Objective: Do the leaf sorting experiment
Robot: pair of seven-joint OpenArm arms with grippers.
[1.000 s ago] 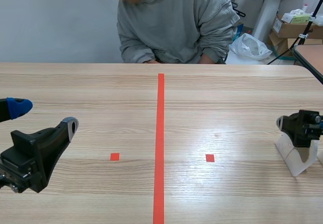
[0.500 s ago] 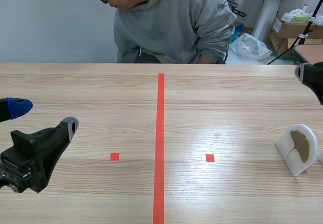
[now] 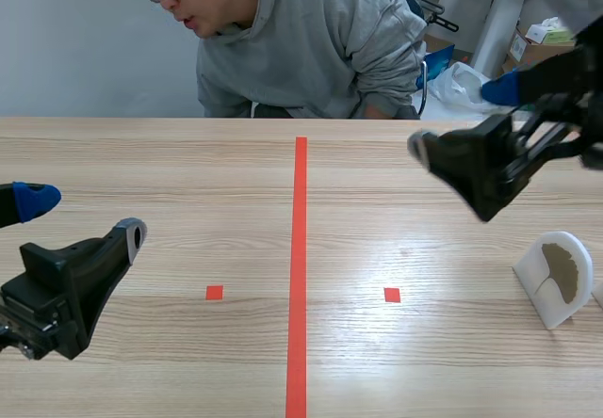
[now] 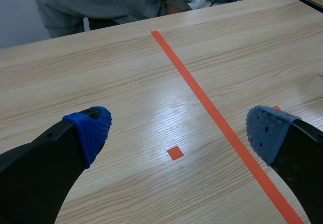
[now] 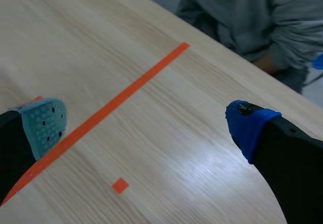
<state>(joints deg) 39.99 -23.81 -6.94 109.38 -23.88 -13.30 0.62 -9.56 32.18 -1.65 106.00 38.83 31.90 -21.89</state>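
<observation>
A white curved stand (image 3: 556, 280) with a brown fan-shaped leaf (image 3: 565, 272) on its face sits near the table's right edge. My right gripper (image 3: 464, 117) hangs raised over the right half of the table, up and left of the stand, open with nothing between its fingers; the right wrist view shows bare wood between its pads (image 5: 48, 123). My left gripper (image 3: 80, 213) stays raised at the near left, open and holding nothing. In the left wrist view its gripper (image 4: 179, 130) frames only table. No leaf shows in either wrist view.
A person in a grey hoodie (image 3: 311, 41) leans over the far edge of the table. Boxes (image 3: 546, 46) and a white bag (image 3: 462, 87) stand behind the table's far right corner.
My right gripper rose from the leaf stand at the right edge and swung up and left over the table. The stand with its leaf is now uncovered. The person leaned further left.
</observation>
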